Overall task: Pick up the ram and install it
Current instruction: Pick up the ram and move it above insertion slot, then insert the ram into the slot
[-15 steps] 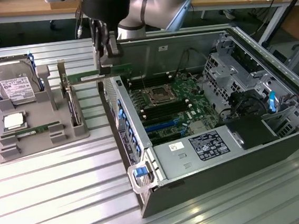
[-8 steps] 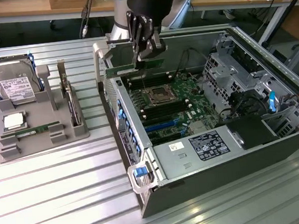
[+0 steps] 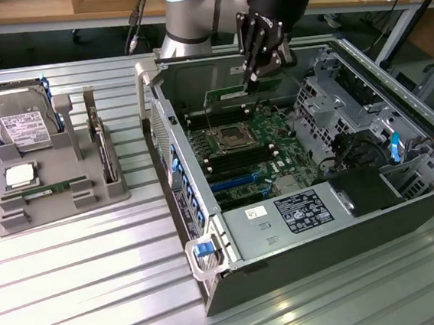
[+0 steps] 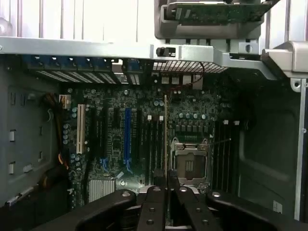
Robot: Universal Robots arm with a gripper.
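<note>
The hand [image 3: 254,77], closed on the ram [image 3: 230,94], hangs over the motherboard [image 3: 260,175]; installing is under way; seating likely demands squaring it with the memory slots [image 3: 234,159].

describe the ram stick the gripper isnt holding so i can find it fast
Start at the grey parts tray on the exterior view's left of the computer case. In its near slot, by the square silver processor chip, sits the spare ram stick. It is a thin green strip standing on its long edge; its twin hangs in the gripper over the motherboard.
</note>
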